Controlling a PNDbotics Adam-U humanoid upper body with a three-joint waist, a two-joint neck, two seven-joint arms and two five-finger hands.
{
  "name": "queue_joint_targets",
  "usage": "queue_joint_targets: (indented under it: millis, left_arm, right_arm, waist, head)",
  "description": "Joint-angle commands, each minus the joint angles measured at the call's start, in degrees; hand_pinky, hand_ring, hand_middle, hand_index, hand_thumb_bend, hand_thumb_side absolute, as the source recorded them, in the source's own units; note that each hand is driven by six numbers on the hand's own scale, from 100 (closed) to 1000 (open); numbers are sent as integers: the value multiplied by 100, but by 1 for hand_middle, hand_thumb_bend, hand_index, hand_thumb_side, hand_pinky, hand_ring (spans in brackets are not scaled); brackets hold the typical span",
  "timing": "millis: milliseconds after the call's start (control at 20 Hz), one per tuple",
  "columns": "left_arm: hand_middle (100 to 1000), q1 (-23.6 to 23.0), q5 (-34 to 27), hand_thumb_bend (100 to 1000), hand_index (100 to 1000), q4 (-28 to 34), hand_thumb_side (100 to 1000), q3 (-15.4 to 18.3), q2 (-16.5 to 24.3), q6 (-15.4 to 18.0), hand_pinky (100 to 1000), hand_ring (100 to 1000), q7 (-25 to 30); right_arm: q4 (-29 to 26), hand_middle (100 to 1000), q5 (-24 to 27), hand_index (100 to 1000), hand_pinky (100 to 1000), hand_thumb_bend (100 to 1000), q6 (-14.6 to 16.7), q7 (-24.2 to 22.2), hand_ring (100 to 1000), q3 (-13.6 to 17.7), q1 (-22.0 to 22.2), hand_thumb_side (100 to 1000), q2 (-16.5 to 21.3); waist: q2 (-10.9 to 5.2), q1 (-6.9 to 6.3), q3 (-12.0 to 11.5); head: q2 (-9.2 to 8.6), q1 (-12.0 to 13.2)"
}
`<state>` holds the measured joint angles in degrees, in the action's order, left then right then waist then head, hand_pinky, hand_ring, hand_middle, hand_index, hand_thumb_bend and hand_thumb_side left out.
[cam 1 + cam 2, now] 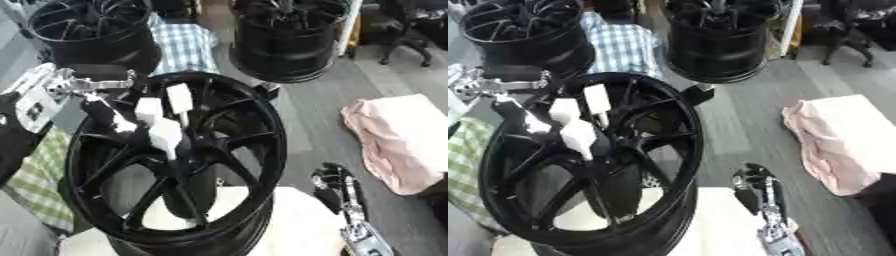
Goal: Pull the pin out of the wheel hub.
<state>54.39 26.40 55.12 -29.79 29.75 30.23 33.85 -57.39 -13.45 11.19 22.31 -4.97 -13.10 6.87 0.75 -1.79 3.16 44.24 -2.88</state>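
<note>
A black multi-spoke wheel hub (254,125) stands tilted in the foreground, its face turned up toward me. My left hand (118,120) comes in from the upper left and hangs over the hub's face. Its fingers (164,135) reach down to the white blocks just above the hub's centre (179,160). I cannot make out the pin. My right hand (750,192) rests at the lower right beside the hub, fingers up and relaxed, holding nothing.
Two more black wheels (87,30) (284,45) stand behind. A blue checked cloth (184,45) lies between them, a green checked cloth (39,180) at the left, a pink cloth (402,140) at the right. A white pad (297,225) lies under the hub.
</note>
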Motion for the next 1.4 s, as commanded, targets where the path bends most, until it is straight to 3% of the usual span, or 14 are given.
queue_joint_targets:
  millis: [50, 250, 450, 650, 800, 950, 1100, 1250, 1350, 1400]
  left_arm:
    - [496, 110, -353, 172, 666, 54, 399, 90, 87, 1676, 697, 543, 1811]
    - [455, 117, -902, 113, 627, 124, 401, 152, 150, 1370, 679, 515, 1811]
    - [448, 160, -1307, 109, 620, 403, 397, 299, 418, 1063, 684, 515, 1811]
    - [454, 104, -1721, 123, 625, 876, 407, 873, 965, 690, 695, 521, 1811]
    - [464, -93, -2049, 150, 637, 1227, 416, 1490, 1483, 331, 706, 530, 1811]
    - [468, -501, -2316, 169, 644, 1495, 408, 2100, 1943, 2, 708, 533, 1806]
    - [490, -1282, -2488, 204, 669, 1557, 408, 2629, 2297, -300, 710, 553, 1766]
    - [577, -2116, -2389, 309, 755, 1213, 425, 3049, 2280, -577, 724, 616, 1619]
    - [704, -2636, -2151, 429, 844, 733, 494, 3336, 2088, -758, 757, 717, 1423]
    - [726, -2869, -1941, 458, 855, 522, 516, 3492, 1948, -826, 766, 732, 1232]
  right_arm:
    - [-64, 641, -25, 775, 731, 100, 3, 16, 686, -14, -87, 326, 51]
    - [-61, 641, -24, 775, 732, 100, 3, 17, 686, -14, -84, 326, 50]
    - [-53, 641, -20, 775, 732, 100, 4, 19, 686, -13, -80, 326, 49]
    - [-49, 641, -11, 775, 732, 100, 6, 34, 686, -4, -75, 326, 56]
    - [-41, 641, 0, 775, 732, 100, -1, 46, 686, 9, -75, 326, 64]
    - [-51, 641, 8, 775, 732, 100, -1, 67, 686, 24, -79, 327, 70]
    - [-62, 641, 17, 775, 732, 100, -3, 83, 686, 37, -89, 326, 81]
    - [-79, 641, 29, 775, 732, 100, 1, 98, 686, 50, -102, 327, 83]
    - [-90, 641, 39, 775, 732, 100, -3, 108, 687, 61, -109, 327, 91]
    - [-91, 641, 46, 775, 732, 100, -9, 113, 687, 66, -112, 327, 94]
  waist:
    - [-59, 6, 4]
    - [-60, 5, 1]
    - [-65, 0, -9]
    - [-62, -9, -43]
    - [-60, -8, -84]
    - [-46, -6, -113]
    - [-26, -2, -141]
    - [-3, 11, -158]
    - [11, 24, -172]
    - [17, 31, -179]
  head:
    - [-12, 16]
    - [-12, 23]
    - [-12, 32]
    - [-12, -5]
    - [-12, -47]
    - [-12, -73]
    - [-12, -93]
    - [-12, -91]
    - [-13, -114]
    - [-19, -127]
